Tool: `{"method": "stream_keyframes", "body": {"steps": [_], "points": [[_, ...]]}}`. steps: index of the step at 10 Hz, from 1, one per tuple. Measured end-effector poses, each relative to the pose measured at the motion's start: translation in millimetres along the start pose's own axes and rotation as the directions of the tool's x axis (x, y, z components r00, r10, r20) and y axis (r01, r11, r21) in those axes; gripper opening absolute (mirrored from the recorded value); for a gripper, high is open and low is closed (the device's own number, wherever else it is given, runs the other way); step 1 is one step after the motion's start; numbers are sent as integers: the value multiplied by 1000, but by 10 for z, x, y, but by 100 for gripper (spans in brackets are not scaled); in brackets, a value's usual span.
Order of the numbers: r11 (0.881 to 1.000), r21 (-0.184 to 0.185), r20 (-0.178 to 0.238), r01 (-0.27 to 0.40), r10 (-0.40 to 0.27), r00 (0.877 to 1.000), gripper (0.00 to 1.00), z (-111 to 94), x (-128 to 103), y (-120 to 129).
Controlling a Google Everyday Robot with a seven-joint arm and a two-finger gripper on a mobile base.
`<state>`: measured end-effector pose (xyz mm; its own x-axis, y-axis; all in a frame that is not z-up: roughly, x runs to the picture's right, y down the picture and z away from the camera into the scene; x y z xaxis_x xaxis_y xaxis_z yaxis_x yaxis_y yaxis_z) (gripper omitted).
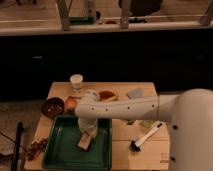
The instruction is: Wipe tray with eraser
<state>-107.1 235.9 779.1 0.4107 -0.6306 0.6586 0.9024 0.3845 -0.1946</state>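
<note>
Camera view shows the eraser [84,142] lying inside the tray [61,151], right of centre. It is judged light and stiff-backed with a soft face, and is best gripped across its narrow sides. The end effector [86,133] points down directly over the eraser, apparently touching it; its opening cannot be determined. The tray rests on the surface [122,138].

No writing, label, brand or number can be read on anything. The gripper [86,132] is above the tray [62,150], with the eraser [83,142] just below it.
</note>
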Motion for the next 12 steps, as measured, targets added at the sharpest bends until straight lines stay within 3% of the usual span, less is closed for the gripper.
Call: {"method": "stream_keyframes", "body": {"steps": [3,5,9,12], "points": [[997,25,18,72,-72,997,0,83,-119,-403],[992,29,54,126,-127,990,0,155,-298,-453],[990,22,105,138,-140,985,0,213,-549,-178],[996,13,78,83,-84,993,0,126,-314,32]]}}
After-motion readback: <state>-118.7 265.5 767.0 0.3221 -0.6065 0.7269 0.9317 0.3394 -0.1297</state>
